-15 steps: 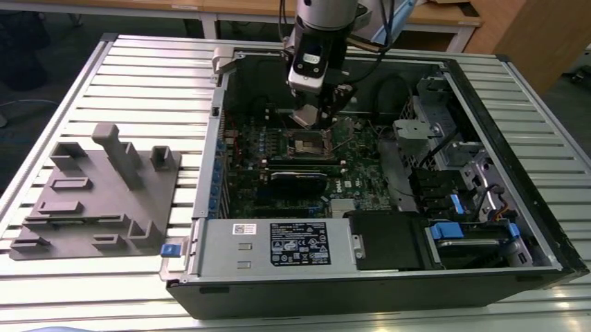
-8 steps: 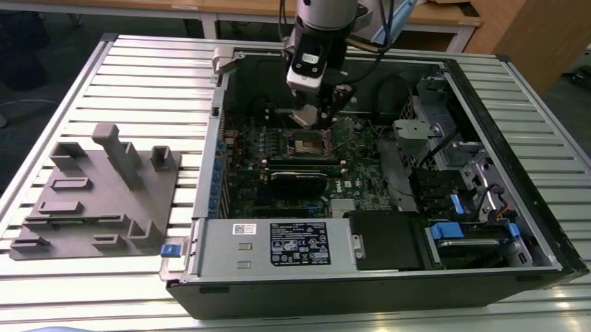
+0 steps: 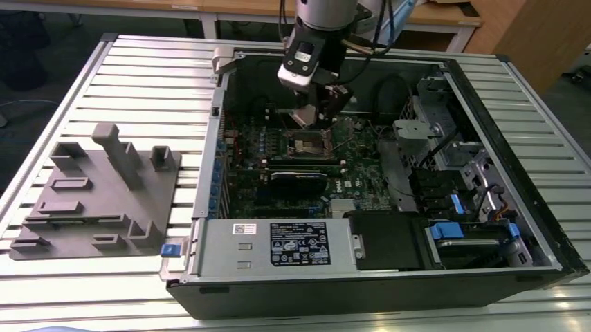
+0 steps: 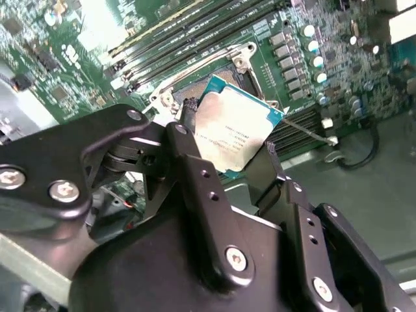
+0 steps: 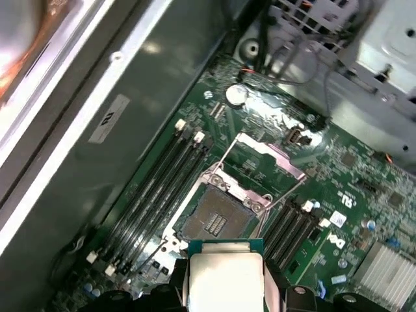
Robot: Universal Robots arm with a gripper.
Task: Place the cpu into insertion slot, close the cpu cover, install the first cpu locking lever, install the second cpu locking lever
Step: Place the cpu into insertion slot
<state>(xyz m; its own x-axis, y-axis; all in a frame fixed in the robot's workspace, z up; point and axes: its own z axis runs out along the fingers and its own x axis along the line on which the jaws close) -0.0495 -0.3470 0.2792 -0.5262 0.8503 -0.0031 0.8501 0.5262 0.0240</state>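
Cpu (image 4: 237,127), a flat square chip with dull silver top, is pinched at its edges by the black-fingered end effector (image 4: 231,140). It hangs just above the insertion slot (image 5: 214,221), a dark-rimmed square socket in the green circuit board (image 5: 354,162); beyond, the thin silver cpu cover (image 5: 270,155) stands open.

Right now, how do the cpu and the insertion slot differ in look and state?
The cpu has a pale silver-grey top; the insertion slot shows a dark contact field. The cpu hangs in the gripper above the board; the insertion slot sits fixed on it, empty. Both are square.
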